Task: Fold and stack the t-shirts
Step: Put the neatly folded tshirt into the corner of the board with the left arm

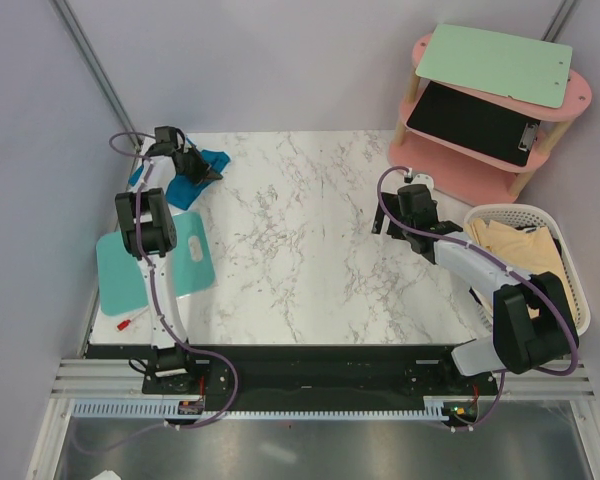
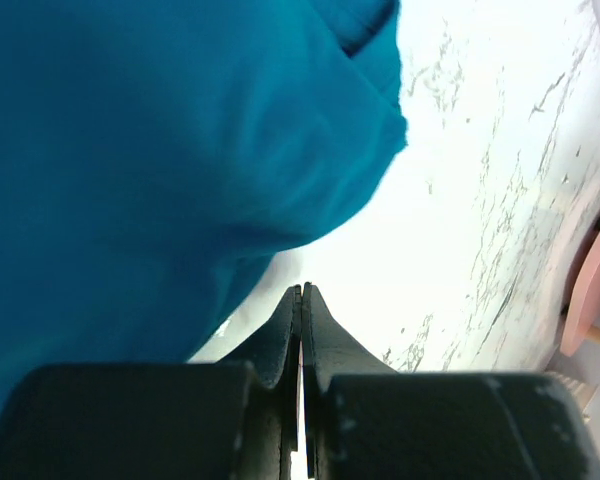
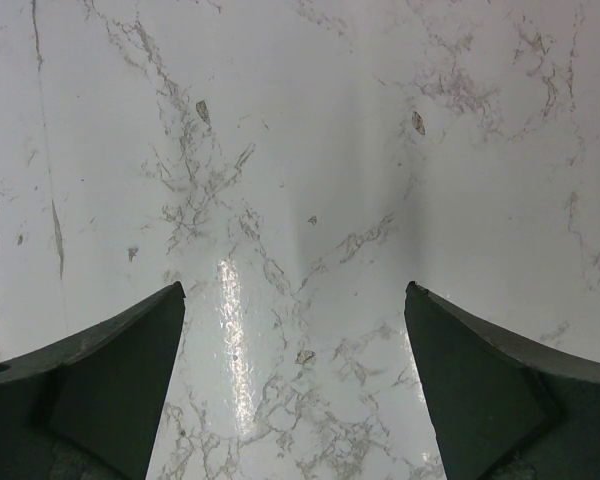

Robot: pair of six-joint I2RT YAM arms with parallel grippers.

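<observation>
The blue shirt lay bunched at the far left corner of the table, neither spread nor folded, so nothing of the job was done on it. My left claw was right at it, pressed fully closed. From my wrist the blue cloth filled the upper left and its edge hung just past my tips. I could see no cloth pinched between them, so I called that a closed claw beside the shirt, not a grip.

The cream shirts sat heaped in the white basket off the table's right edge, none of them out. There was no stack anywhere on the marble. By my reckoning this was the very start, with every fold and the whole stack left to do.

My right claw hung over bare marble toward the right side, spread as wide as it goes, with nothing in it.

A green board lay near my left arm. Behind the basket a pink shelf carried a green clipboard and a black clipboard.

Writing? No brand, no label, nothing I could read.
</observation>
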